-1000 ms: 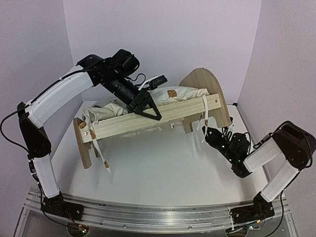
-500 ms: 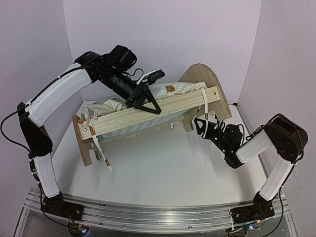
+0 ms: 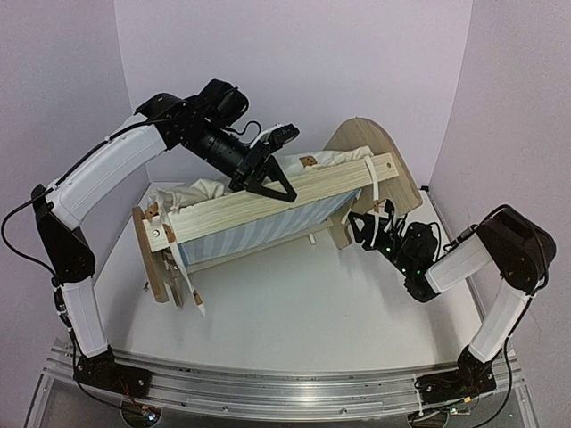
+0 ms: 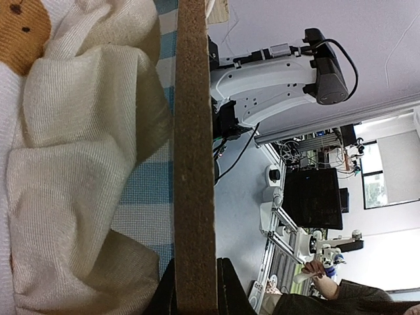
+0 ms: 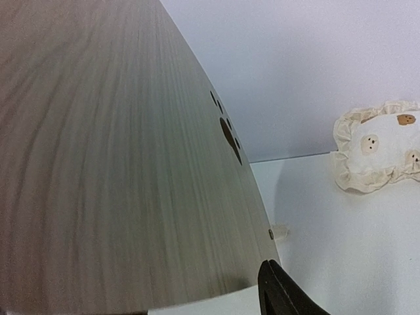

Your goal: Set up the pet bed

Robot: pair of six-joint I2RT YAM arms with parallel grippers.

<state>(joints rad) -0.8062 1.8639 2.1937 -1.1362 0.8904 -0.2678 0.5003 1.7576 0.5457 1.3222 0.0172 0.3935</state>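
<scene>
My left gripper (image 3: 275, 189) clamps the long side of the pet bed (image 3: 223, 214), which lies left-to-right across the surface (image 3: 294, 303); my right gripper (image 3: 364, 227), jaw spread unclear, sits just beside its headboard (image 3: 355, 138).

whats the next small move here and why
Probably close the right end effector at the headboard, with the left shut on the side rail: the pet bed's near side is tipped up, while the open right end effector is beside the headboard.
</scene>
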